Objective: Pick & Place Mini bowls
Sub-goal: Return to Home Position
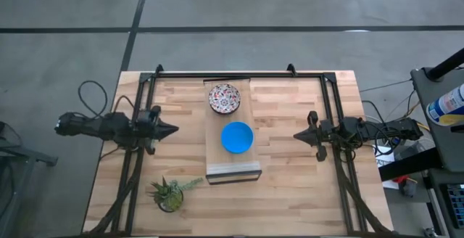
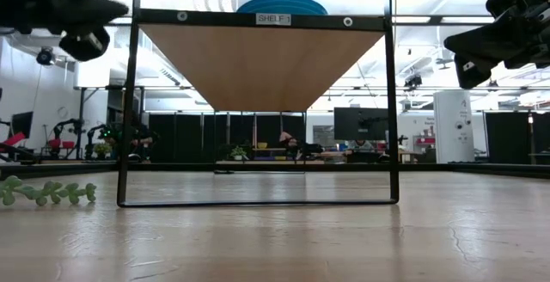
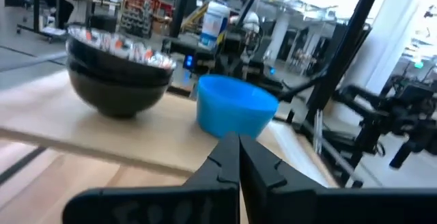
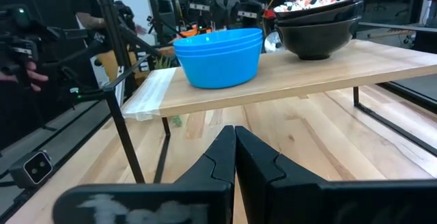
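Observation:
Two stacks of mini bowls stand on a raised wooden shelf board (image 1: 232, 162) at the table's middle. The blue stack (image 1: 237, 137) is nearer the front. The stack with a red-and-dark pattern inside and black outside (image 1: 224, 98) is farther back. Both rest on their bases, as the right wrist view shows for the blue stack (image 4: 220, 57) and the patterned stack (image 4: 317, 22). My left gripper (image 1: 172, 130) hovers shut, left of the shelf, pointing level toward it. My right gripper (image 1: 297, 135) hovers shut on the shelf's right, likewise level. Neither holds anything.
The shelf stands on a black wire frame (image 2: 391, 101) with open space beneath the board. A small green potted plant (image 1: 172, 192) sits near the table's front left. A black frame (image 1: 225, 72) runs along the table's far edge and both sides.

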### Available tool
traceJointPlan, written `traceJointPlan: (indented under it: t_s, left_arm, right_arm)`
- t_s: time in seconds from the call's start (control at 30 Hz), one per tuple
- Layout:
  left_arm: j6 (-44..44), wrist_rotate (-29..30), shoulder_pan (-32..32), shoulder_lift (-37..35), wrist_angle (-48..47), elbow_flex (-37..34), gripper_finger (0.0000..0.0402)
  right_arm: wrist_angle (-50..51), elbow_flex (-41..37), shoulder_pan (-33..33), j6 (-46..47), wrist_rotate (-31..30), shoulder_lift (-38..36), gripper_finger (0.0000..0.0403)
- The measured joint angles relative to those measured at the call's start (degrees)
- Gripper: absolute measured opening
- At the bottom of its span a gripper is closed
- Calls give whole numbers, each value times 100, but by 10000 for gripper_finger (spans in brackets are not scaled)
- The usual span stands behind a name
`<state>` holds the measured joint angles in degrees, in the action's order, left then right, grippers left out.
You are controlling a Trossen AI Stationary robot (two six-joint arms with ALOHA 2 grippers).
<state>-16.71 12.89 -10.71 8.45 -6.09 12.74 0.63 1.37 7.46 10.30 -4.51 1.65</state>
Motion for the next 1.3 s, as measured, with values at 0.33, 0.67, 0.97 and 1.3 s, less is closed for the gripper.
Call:
traceJointPlan:
  t_s: [0.33, 0.67, 0.97, 1.3]
  left_arm:
    - [357, 17, 1, -842, 222, -663, 0]
    - [703, 119, 10, -822, 975, -1222, 0]
    - [304, 266, 12, -752, 923, -1224, 0]
    - [285, 268, 12, -745, 905, -1229, 0]
  right_arm:
    - [1, 0, 0, 0, 1, 0, 8]
    - [1, 0, 2, 0, 2, 0, 8]
    - [1, 0, 0, 0, 0, 0, 8]
    - [0, 0, 2, 0, 0, 0, 8]
